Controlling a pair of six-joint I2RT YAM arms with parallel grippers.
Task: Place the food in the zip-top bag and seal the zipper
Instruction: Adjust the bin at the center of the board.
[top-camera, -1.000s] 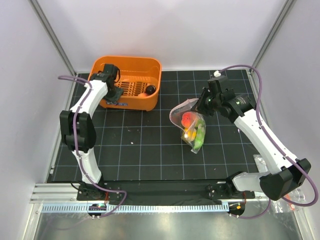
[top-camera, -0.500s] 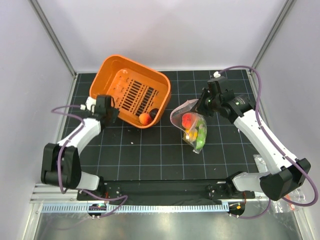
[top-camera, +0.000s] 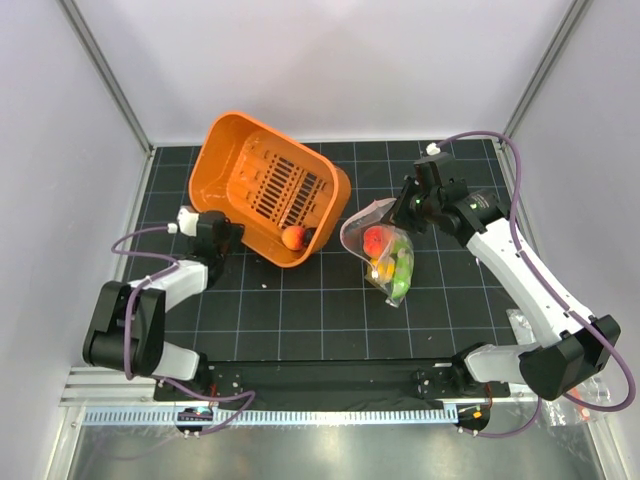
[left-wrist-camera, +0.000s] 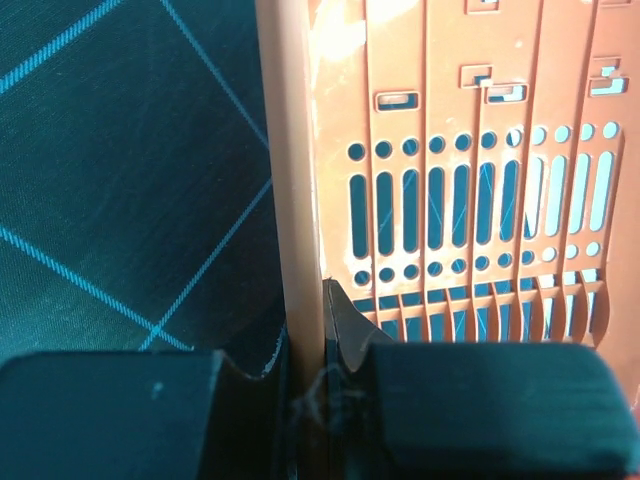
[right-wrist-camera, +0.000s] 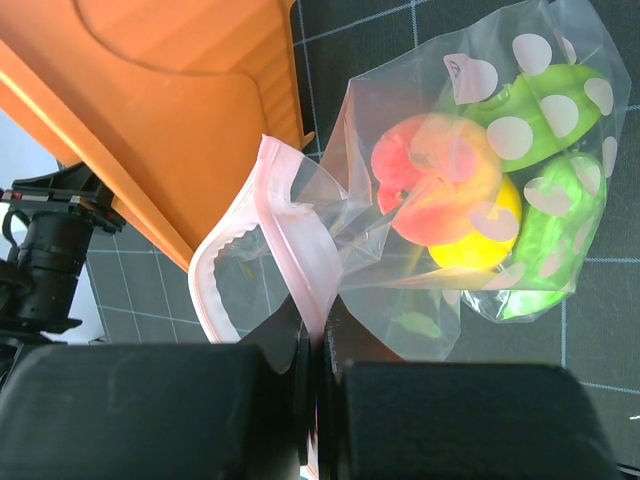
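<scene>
Right wrist view — right gripper (right-wrist-camera: 316, 350) pinches the zipper (right-wrist-camera: 288, 230), contact mostly hidden.

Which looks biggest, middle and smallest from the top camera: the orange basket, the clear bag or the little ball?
Largest: orange basket
Middle: zip-top bag
Smallest: peach-orange ball, clearly the tiniest

The tilted orange slotted plastic basket (top-camera: 270, 190), pinched at its rim by the left end effector (top-camera: 226, 234), stands just beside the mouth of the clear crinkly zip-top bag (top-camera: 388, 262), with only a narrow gap between them. The right end effector (top-camera: 402, 213) blocks the bag's far side. The black gridded tabletop (top-camera: 300, 310) nearer the arm bases lies open.
</scene>
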